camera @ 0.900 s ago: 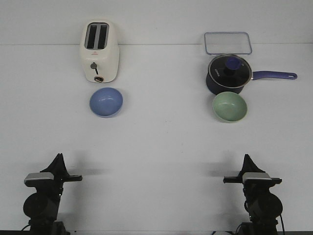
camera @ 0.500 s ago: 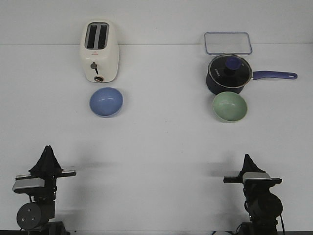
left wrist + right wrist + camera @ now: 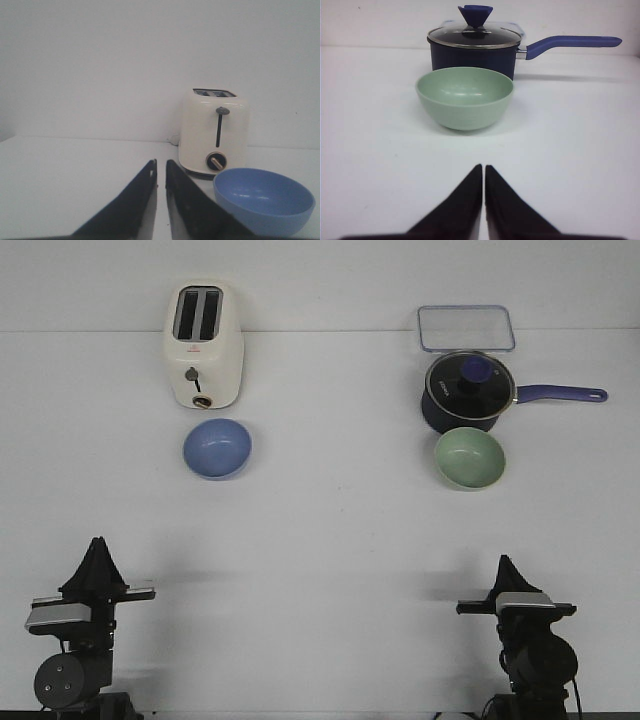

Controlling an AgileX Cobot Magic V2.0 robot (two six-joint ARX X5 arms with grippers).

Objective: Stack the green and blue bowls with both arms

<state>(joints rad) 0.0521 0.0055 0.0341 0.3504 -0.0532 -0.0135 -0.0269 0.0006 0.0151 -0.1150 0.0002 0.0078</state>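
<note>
The blue bowl [image 3: 217, 449] sits upright at the left, just in front of the toaster; it also shows in the left wrist view [image 3: 263, 199]. The green bowl [image 3: 470, 458] sits upright at the right, touching or nearly touching the saucepan behind it; it also shows in the right wrist view [image 3: 464, 97]. My left gripper [image 3: 98, 541] is raised at the near left, well short of the blue bowl; in its wrist view [image 3: 160, 161] the jaws show only a narrow slit and hold nothing. My right gripper [image 3: 503, 560] is at the near right, shut and empty [image 3: 483, 166], pointing at the green bowl.
A cream toaster [image 3: 203, 345] stands behind the blue bowl. A dark-blue lidded saucepan [image 3: 468, 390] with its long handle pointing right stands behind the green bowl. A clear rectangular container lid [image 3: 466, 328] lies at the far right.
My left arm has shifted left and turned from its pose 0.9 s ago, then held still. The right arm and both bowls have not moved.
</note>
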